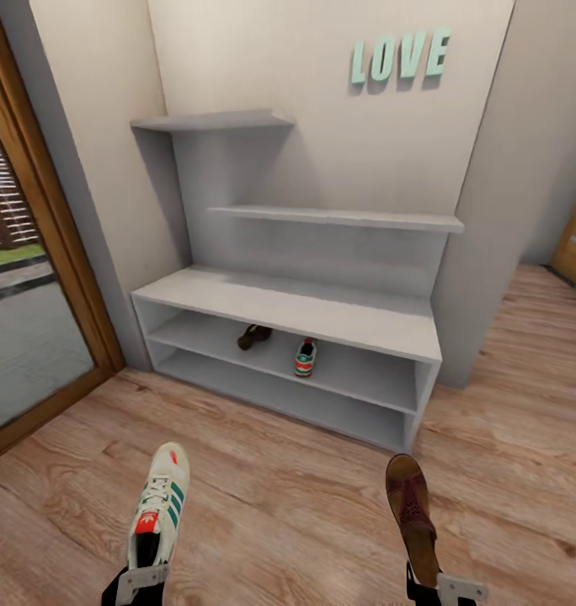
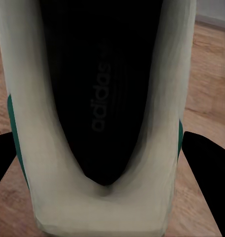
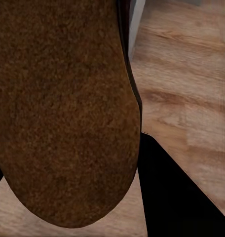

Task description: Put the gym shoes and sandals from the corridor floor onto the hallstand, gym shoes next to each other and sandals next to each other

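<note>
A white gym shoe [image 1: 157, 509] with green stripes is held heel-first in my left gripper [image 1: 141, 582], which is shut on it above the corridor floor [image 1: 280, 488]. From the left wrist I see its dark insole [image 2: 100, 98] between black fingers [image 2: 208, 177]. My right gripper [image 1: 440, 587] is shut on a brown sandal [image 1: 410, 513]; its footbed [image 3: 63, 108] lies against a black finger [image 3: 176, 197] in the right wrist view. The grey hallstand [image 1: 322, 307] stands ahead. On its upper open shelf rest the other sandal [image 1: 253, 336] and, a little apart to its right, the other gym shoe [image 1: 305, 357].
A glass door in a wooden frame [image 1: 35, 278] runs along the left. A wall corner [image 1: 482, 252] juts out right of the rack, with a wooden door [image 1: 574, 244] beyond it. Teal LOVE letters [image 1: 399, 55] hang above the floating shelves.
</note>
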### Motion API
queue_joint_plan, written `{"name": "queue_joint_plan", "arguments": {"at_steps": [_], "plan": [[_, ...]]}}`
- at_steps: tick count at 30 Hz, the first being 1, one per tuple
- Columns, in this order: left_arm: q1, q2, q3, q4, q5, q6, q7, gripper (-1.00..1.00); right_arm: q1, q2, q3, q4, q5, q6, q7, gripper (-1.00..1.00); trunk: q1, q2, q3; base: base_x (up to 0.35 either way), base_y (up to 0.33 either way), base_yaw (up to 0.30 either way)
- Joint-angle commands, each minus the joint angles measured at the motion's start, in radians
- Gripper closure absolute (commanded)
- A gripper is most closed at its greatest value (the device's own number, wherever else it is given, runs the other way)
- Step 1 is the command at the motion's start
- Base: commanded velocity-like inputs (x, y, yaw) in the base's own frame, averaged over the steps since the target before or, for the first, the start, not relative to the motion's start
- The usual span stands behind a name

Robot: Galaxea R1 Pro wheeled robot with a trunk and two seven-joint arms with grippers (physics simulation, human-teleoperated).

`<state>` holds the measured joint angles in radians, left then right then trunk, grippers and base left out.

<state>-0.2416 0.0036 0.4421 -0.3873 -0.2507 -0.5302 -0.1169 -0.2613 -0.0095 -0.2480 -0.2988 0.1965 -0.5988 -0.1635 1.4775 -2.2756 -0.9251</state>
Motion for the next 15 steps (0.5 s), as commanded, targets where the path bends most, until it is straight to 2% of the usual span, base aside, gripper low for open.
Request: {"name": "queue_joint_plan", "arguments": {"at_steps": [1,5,15], "plan": [[-0.001,-0.001,0.008,0.001,-0.007,-0.004,-0.006,1.0,-0.001,0.0,-0.004,0.001,0.008,-0.003,-0.004,1.0,0.0,0.0,-0.001,0.0,0.284,-0.263],[-0.001,-0.001,0.008,0.001,-0.007,-0.004,-0.007,1.0,-0.001,0.0,-0.004,0.001,0.008,-0.003,-0.004,1.0,0.0,0.0,-0.001,0.0,0.162,-0.263],[-0.001,-0.001,0.008,0.0,-0.007,-0.004,-0.007,1.0,-0.001,0.0,-0.004,0.001,0.008,-0.003,-0.004,1.0,0.0,0.0,-0.001,0.0,0.007,-0.264]]}}
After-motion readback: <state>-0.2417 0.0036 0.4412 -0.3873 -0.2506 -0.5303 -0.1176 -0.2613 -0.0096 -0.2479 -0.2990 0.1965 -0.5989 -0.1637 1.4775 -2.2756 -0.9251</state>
